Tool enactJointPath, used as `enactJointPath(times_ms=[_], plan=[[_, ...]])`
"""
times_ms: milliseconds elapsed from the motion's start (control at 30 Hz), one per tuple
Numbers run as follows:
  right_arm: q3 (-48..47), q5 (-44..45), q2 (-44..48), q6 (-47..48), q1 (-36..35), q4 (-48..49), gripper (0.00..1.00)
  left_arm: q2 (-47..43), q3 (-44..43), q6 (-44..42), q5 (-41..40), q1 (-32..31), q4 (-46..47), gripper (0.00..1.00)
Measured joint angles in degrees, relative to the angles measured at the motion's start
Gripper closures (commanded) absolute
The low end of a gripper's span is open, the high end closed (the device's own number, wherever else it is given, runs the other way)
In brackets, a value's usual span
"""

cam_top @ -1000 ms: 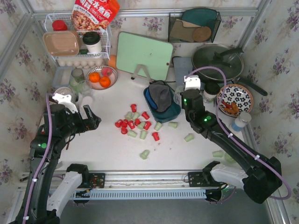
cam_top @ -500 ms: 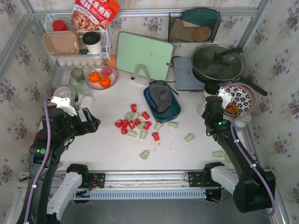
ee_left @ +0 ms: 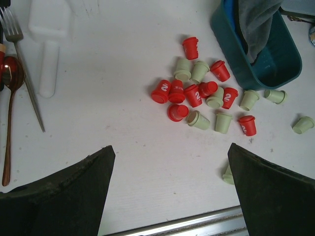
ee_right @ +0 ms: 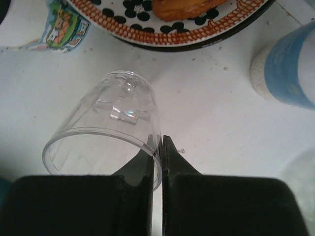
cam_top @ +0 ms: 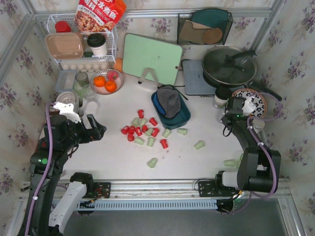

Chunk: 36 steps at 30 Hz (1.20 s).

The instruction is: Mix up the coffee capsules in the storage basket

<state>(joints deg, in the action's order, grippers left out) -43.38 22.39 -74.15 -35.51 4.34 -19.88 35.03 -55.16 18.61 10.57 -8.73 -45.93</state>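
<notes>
Red and pale green coffee capsules [cam_top: 145,132] lie scattered on the white table, outside the storage basket; the left wrist view shows them too [ee_left: 197,93]. The teal storage basket [cam_top: 181,120] stands just behind them with a grey cloth [cam_top: 170,101] in it, and it also shows in the left wrist view [ee_left: 275,73]. My left gripper [cam_top: 97,126] is open and empty, left of the capsules [ee_left: 170,152]. My right gripper [ee_right: 161,142] is shut on the rim of a clear plastic cup [ee_right: 106,128], far right of the basket near a patterned plate.
A black-and-white plate with food [cam_top: 248,103], a blue-and-white cup [cam_top: 256,127] and a lidded pan [cam_top: 229,66] crowd the right side. A fruit bowl [cam_top: 107,81] and a white wire rack [cam_top: 81,44] stand at back left. A fork [ee_left: 22,64], a spoon and a white scoop [ee_left: 49,39] lie at left.
My right arm has swung from beside the basket out to the right, toward the patterned plate, with the clear cup in its fingers. The left arm has barely moved.
</notes>
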Motion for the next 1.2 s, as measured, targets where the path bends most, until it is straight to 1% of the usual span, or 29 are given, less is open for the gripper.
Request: enactJointPath(times_ms=[133, 300, 433, 567, 633, 700, 767, 800, 867, 1033, 1200], plan=[[-2.8, -5.35, -4.46, -0.55, 4.22, -0.04, 1.0, 0.02, 0.0, 0.0, 0.0, -0.28, 0.0, 0.0], [-7.3, -8.76, -10.16, -0.81, 5.55, -0.59, 0.88, 0.22, -0.02, -0.02, 0.0, -0.28, 0.0, 0.0], [-10.21, -10.64, -14.73, -0.72, 6.64, -1.99, 0.83, 0.46, -0.07, -0.02, 0.0, -0.31, 0.0, 0.0], [-13.03, -11.87, -18.05, -0.33, 7.3, -2.99, 0.74, 0.72, -0.07, -0.02, 0.0, -0.31, 0.0, 0.0], [-14.36, -12.15, -19.19, -0.07, 7.41, -3.19, 0.64, 0.87, -0.07, -0.02, 0.02, -0.31, 0.0, 0.0], [-15.43, -12.22, -19.82, 0.33, 7.52, -3.69, 0.47, 1.03, -0.07, -0.02, 0.02, -0.31, 0.0, 0.0], [-16.09, -11.85, -19.87, 1.14, 7.5, -4.5, 0.35, 1.16, -0.07, -0.02, 0.04, -0.28, 0.0, 0.0], [-16.22, -11.52, -19.71, 1.53, 7.52, -4.79, 0.33, 1.25, -0.07, -0.02, 0.09, -0.28, 0.0, 0.0], [-16.46, -10.67, -19.1, 1.95, 7.52, -5.66, 0.31, 1.36, -0.07, -0.02, 0.17, -0.28, 0.0, 0.0], [-17.09, -9.25, -15.91, 4.55, 7.52, -6.43, 0.29, 1.62, -0.07, -0.02, 0.22, -0.31, 0.0, 0.0], [-16.65, -7.26, -7.63, 7.52, 6.25, -6.99, 0.21, 1.73, -0.07, -0.02, 0.26, -0.31, 0.0, 0.0]])
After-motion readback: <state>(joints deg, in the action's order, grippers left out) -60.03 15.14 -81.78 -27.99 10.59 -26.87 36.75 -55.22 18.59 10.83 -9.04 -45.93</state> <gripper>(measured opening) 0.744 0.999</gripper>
